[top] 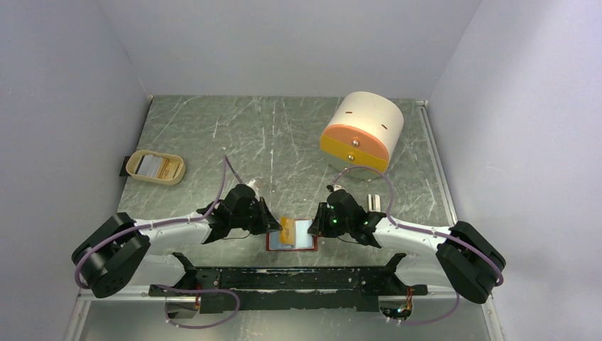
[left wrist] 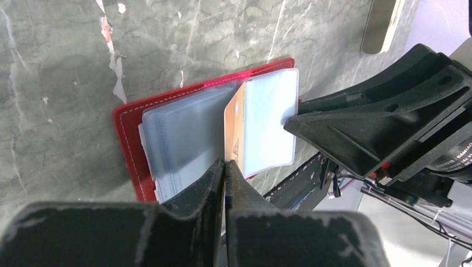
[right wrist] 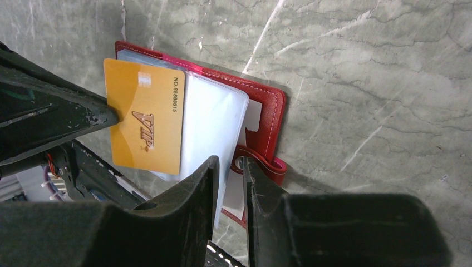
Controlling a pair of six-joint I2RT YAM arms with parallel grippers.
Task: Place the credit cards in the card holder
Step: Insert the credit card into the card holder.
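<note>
1. The left gripper (left wrist: pixel 224 167) has its jaws pressed together on the near edge of a gold card (left wrist: pixel 236 125), at the lower middle of the left wrist view
2. The right gripper (right wrist: pixel 228 172) has its jaws a narrow slit apart with nothing clamped between them; one fingertip (left wrist: pixel 290 121) meets the edge of a clear sleeve (right wrist: pixel 214 122)
3. The gold card, lettered VIP, stands tilted among the clear sleeves; whether its far edge is inside a pocket I cannot tell
4. The sleeves belong to a red wallet (left wrist: pixel 131 139) lying open and flat on the table (top: pixel 284 135), low in the middle of the top view, between the two grippers
5. Its snap tab (right wrist: pixel 275 167) sticks out just right of the right gripper's fingers
6. A beige tray (top: pixel 177 172) with more cards (top: pixel 150 165) sits at the left of the top view, well apart from the wallet
7. A cream and orange cylinder (top: pixel 365 117) stands in the upper right
</note>
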